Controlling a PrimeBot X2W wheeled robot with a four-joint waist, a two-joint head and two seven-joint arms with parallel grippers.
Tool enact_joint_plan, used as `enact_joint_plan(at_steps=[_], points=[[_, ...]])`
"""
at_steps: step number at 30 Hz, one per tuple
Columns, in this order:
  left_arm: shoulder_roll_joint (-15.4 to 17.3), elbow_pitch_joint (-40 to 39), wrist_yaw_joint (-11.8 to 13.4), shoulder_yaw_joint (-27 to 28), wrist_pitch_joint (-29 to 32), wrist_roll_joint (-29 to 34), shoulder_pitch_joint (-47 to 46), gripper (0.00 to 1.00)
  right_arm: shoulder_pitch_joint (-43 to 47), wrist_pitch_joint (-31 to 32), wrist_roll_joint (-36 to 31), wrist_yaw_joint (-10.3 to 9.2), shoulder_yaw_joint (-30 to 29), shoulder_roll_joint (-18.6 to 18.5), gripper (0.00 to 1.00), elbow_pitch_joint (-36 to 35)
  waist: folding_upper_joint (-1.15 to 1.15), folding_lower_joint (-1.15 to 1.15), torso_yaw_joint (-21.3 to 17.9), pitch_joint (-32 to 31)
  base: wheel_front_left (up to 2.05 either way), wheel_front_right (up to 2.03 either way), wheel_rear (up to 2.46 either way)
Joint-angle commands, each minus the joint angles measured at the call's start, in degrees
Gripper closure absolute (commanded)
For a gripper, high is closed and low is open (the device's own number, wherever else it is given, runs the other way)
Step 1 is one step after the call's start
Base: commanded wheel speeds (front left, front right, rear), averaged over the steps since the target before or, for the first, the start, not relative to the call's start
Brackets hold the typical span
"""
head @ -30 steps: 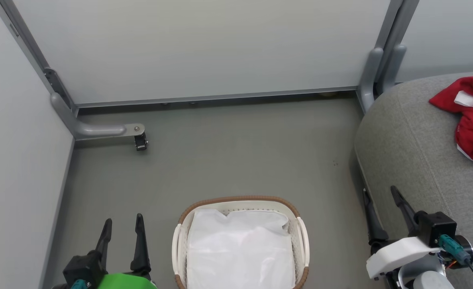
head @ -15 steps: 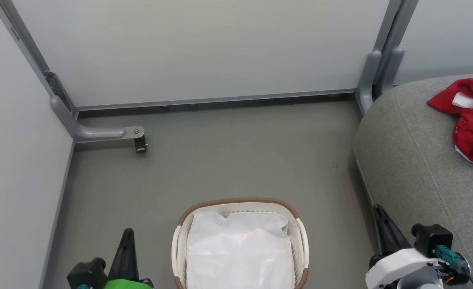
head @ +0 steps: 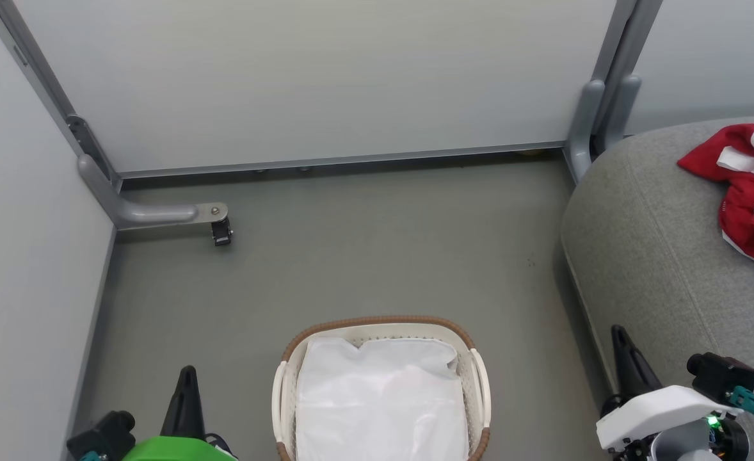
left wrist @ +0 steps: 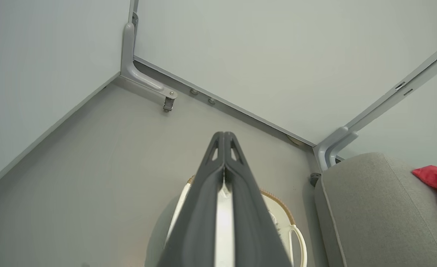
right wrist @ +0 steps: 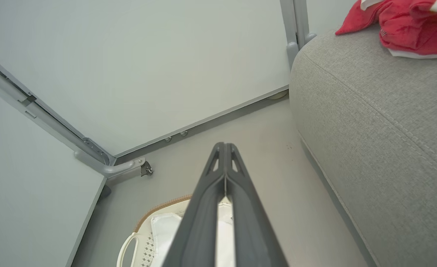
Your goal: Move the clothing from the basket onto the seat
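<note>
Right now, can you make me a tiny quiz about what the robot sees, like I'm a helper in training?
1. True or false: the red clothes lie on the grey seat.
2. What is inside the basket? A. a ball B. a white cloth C. shoes
3. Fill in: the left gripper and the right gripper are both ____, holding nothing.

Key: 1 true; 2 B; 3 shut.

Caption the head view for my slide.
Red clothing on grey seat; basket holds just its liner; left gripper and right gripper shut.
</note>
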Motion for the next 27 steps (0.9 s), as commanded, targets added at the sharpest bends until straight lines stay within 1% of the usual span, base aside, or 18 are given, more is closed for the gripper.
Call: enact_joint_plan(at_steps=[1,12,27], points=[[0.3,-1.1,-0.4,0.7,0.6,-2.1,-1.9,1.00,-1.5,0.5,2.4,-0.01,-0.4,-0.2,1.00,-1.1,0.00,0.00,0.0,0.0,0.00,0.00,0.00],[0.4,-1.3,-1.2,2.3,3.0,-11.0,-3.2,1.00,-2.0,3.0,12.0,-0.02,-1.3,-0.3,1.00,-1.6,0.00,0.00,-0.3,0.0,0.00,0.00,0.00],[0.5,-1.6,-2.0,4.2,6.0,-21.2,-4.6,1.00,-2.7,6.0,23.2,-0.02,-2.4,-0.4,1.00,-2.1,0.00,0.00,-0.6,-0.1,0.00,0.00,0.00]])
